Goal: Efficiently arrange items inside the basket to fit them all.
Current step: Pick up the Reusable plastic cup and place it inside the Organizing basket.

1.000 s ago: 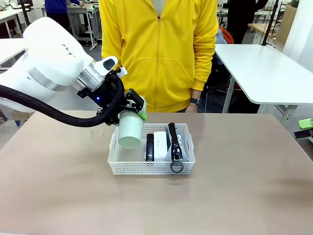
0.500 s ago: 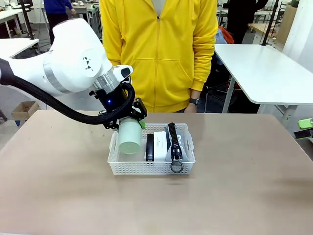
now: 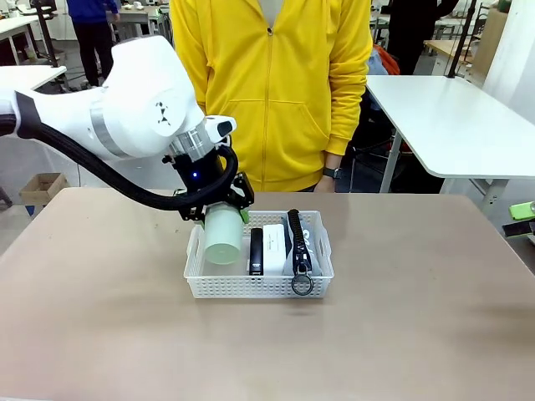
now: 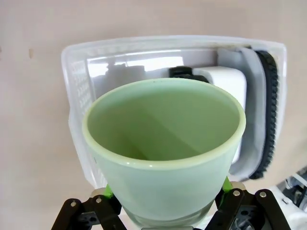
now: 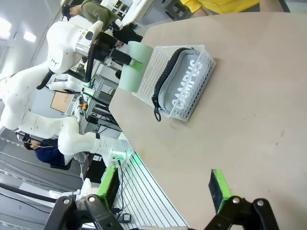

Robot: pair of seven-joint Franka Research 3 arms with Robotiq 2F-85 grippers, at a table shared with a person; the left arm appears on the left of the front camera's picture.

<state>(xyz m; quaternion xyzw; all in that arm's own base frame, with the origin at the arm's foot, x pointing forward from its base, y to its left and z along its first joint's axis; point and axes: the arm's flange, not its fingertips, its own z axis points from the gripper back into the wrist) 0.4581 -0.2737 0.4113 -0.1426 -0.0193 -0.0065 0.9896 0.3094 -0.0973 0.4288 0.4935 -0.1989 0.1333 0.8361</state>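
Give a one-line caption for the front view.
Left gripper holds the pale green cup over the white basket beside stapler.

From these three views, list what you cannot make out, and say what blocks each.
- Basket floor under the cup: front view, the cup covers it.
- Stapler: left wrist view, mostly behind the cup's rim.
- Pouch lettering: right wrist view, broken up by the basket's perforated wall.
- White box print: front view, too small.

Left arm reaches in from the left, wrist angled down, left end effector (image 3: 224, 213) clamping a cup (image 3: 222, 234) (green pads on its sides). Right end effector (image 5: 165, 189) spread wide, unloaded.
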